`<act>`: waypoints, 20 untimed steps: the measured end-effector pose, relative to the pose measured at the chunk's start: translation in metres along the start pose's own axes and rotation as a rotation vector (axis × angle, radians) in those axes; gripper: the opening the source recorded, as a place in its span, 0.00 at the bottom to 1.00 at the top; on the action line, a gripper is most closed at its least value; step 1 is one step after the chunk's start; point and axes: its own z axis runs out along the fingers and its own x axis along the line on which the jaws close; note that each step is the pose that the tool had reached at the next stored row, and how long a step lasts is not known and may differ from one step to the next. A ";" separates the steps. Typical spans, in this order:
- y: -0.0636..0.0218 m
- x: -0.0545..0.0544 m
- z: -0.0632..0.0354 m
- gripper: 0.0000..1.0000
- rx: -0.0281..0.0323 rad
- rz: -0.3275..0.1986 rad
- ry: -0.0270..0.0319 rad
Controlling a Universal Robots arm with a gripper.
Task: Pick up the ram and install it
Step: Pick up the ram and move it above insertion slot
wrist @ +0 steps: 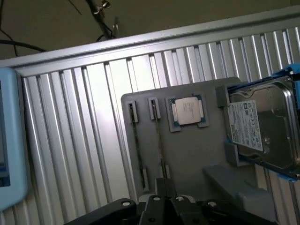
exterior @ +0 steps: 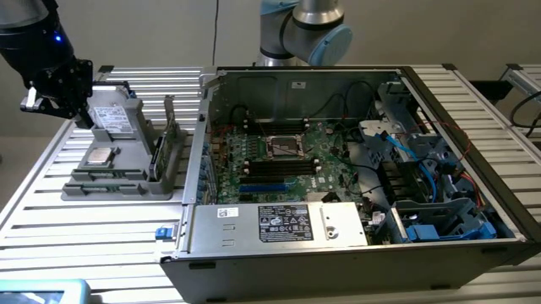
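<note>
Two ram sticks stand on edge in the grey holder tray at the exterior view's left; the nearer stick is dark green. From the wrist view they are thin dark lines in the tray's slots. My gripper hangs above the tray's far corner, over the hard drive, well apart from the ram. Its fingers are shut together with nothing between them. The open computer case lies on its side, with black memory slots on the motherboard beside the processor socket.
The tray also carries a silver processor chip and a hard drive. Cables and blue drive brackets crowd the case's right end. A light blue object lies at the slatted table's edge.
</note>
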 end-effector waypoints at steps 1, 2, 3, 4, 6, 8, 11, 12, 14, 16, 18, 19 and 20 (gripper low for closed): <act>0.0000 0.000 0.0000 0.11 -0.0003 -0.018 0.0010; 0.0000 0.000 0.0000 0.11 -0.0005 -0.036 0.0022; 0.0000 0.000 0.0000 0.11 -0.0007 -0.054 0.0034; 0.0000 0.000 0.0000 0.11 -0.0009 -0.073 0.0051; 0.0000 0.000 0.0000 0.11 -0.0012 -0.109 0.0089; 0.0000 0.000 0.0000 0.11 -0.0013 -0.139 0.0125; 0.0000 0.000 0.0000 0.11 -0.0011 -0.181 0.0186; 0.0000 0.000 0.0000 0.11 -0.0011 -0.184 0.0192; 0.0000 0.000 0.0000 0.11 -0.0011 -0.184 0.0194; 0.0000 0.000 0.0000 0.11 -0.0010 -0.184 0.0194; 0.0000 0.000 0.0000 0.11 -0.0011 -0.184 0.0194; 0.0000 0.000 0.0001 0.11 -0.0011 -0.184 0.0194; 0.0000 0.000 0.0001 0.17 -0.0011 -0.184 0.0194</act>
